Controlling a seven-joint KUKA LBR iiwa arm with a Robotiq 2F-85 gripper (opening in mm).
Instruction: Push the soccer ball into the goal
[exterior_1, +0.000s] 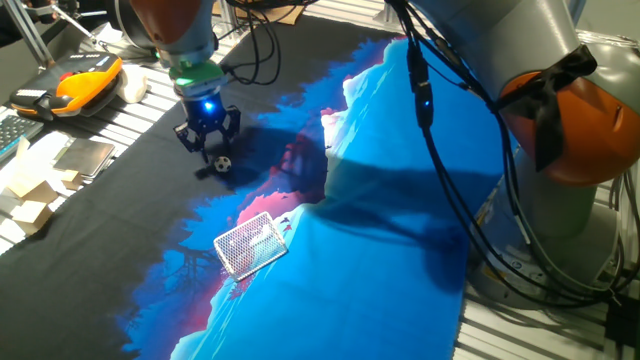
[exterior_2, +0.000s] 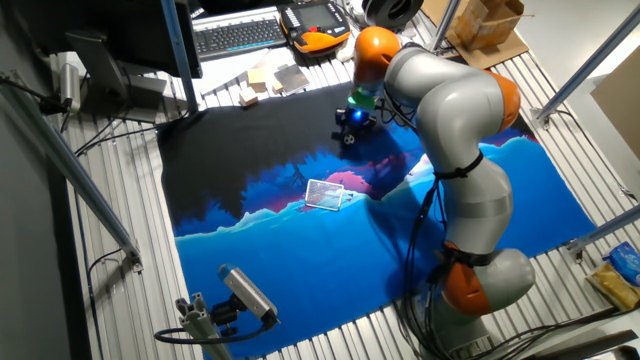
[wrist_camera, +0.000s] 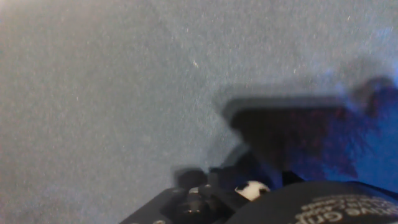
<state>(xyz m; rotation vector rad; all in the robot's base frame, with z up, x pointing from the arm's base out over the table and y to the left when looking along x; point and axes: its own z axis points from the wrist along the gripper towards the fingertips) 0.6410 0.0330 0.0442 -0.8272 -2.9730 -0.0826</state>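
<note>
Gripper (exterior_1: 207, 146) sits low over the dark part of the printed cloth (exterior_1: 380, 250), with the soccer ball (exterior_1: 222, 163) on the cloth just at its fingertips, on the side facing the goal (exterior_1: 251, 244). Fingers are splayed a moderate way apart and hold nothing; whether a fingertip actually touches the ball cannot be told from either fixed view. In the hand view the ball (wrist_camera: 251, 189) shows at the bottom edge, partly hidden behind the dark gripper body, so it lies close under the hand. The goal lies on the blue-and-pink part of the cloth, well apart from the ball, and looks tilted or tipped on its side; which way its mouth faces is not clear. Judgement: the step in hand is closing the fingers to grasp the ball, with contact about made and travel toward the goal not yet covered. The next move calls for a low, steady closing of the fingers on the ball, slow enough that the small ball does not roll off to one side of the fingers.
</note>
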